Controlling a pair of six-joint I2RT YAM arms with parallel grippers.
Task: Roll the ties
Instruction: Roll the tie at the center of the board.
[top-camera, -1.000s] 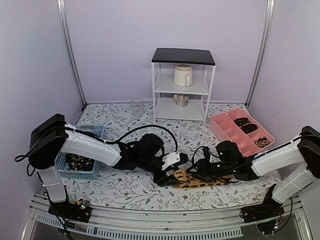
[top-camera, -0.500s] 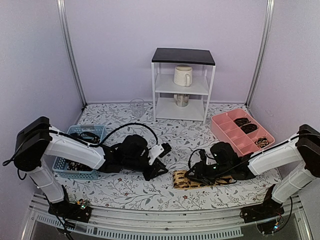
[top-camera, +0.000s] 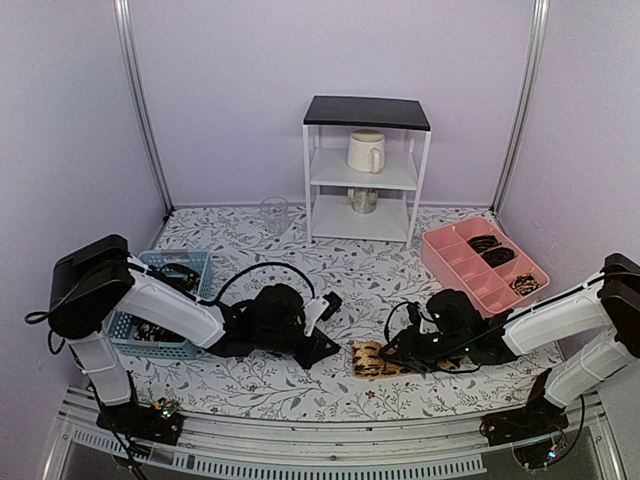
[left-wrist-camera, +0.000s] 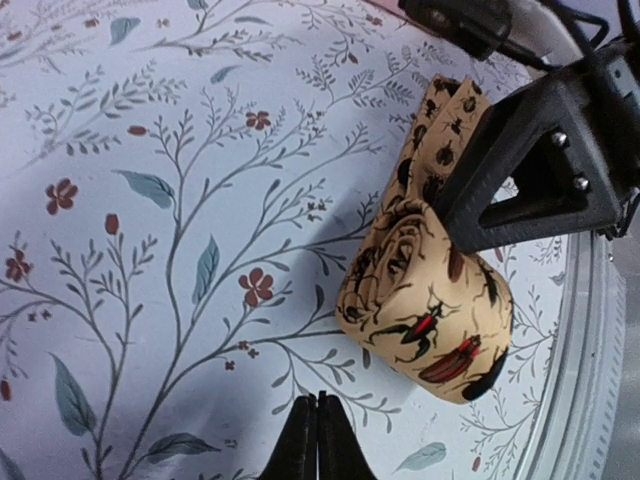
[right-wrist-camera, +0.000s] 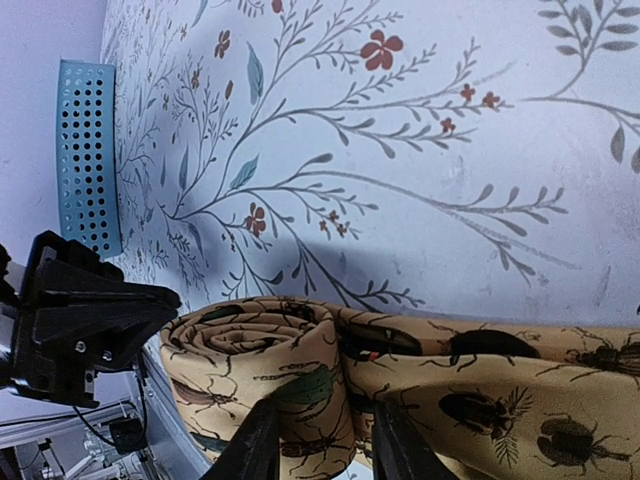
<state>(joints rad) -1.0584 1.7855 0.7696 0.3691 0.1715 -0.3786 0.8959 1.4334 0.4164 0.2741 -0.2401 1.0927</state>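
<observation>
Tan tie (top-camera: 372, 361) with a beetle print is lying on the counter (top-camera: 250, 385) near the front edge, between the two arms.

Progress (my reading): this tie is partway done. One end is sitting coiled into a fat roll. The other end is running out flat to the right, under the right arm, so more winding is waiting.

Right fingers (right-wrist-camera: 255, 445) are straddling the roll, one on each side, and appear to be pinching it. Left fingers (left-wrist-camera: 305, 445) are pressed together on nothing, hovering just left of the roll and not touching it.

Pink tray (top-camera: 452, 262) at right is holding three dark coils (top-camera: 497, 257) in separate compartments, likely finished ties. Blue basket (top-camera: 150, 350) at left is holding dark speckled cloth (top-camera: 160, 325), probably ties awaiting rolling.

Fabric is looking soft and springy. The coil is sitting loose at its open side and is likely to unwind if released.
</observation>
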